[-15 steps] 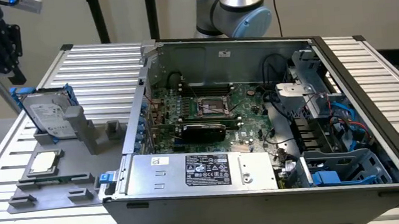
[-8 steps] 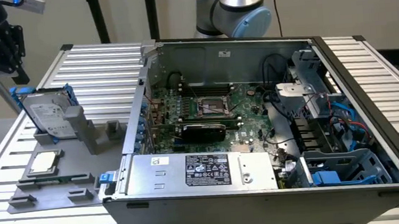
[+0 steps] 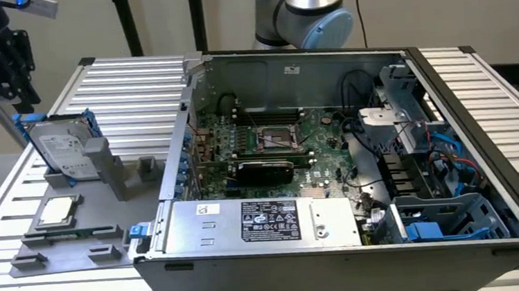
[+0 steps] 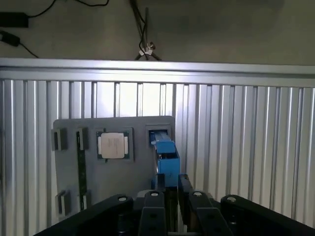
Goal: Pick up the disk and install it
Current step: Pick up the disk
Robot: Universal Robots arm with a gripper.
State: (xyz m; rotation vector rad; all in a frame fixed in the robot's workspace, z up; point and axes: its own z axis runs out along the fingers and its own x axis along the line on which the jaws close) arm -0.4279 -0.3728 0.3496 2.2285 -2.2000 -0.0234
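Note:
The disk (image 3: pixel 60 148), a silver-grey drive with a white label in a blue frame, stands upright on its edge in a grey holder at the exterior view's left. My gripper (image 3: pixel 16 95) hangs just above and slightly left of its top edge, touching nothing. In the wrist view I look straight down the disk's blue frame edge (image 4: pixel 166 156). My gripper (image 4: pixel 171 186) straddles that line, its black fingers (image 4: pixel 153 211) slightly apart, open with nothing between them.
The grey holder tray (image 3: pixel 82 246) also carries a small square silver chip (image 3: pixel 56 211). The open computer case (image 3: pixel 482 142) lies at the right, with the motherboard (image 3: pixel 278 140), a grey power supply (image 3: pixel 265 221) and blue drive bays (image 3: pixel 442 225). The table (image 3: pixel 134 79) is slatted aluminium.

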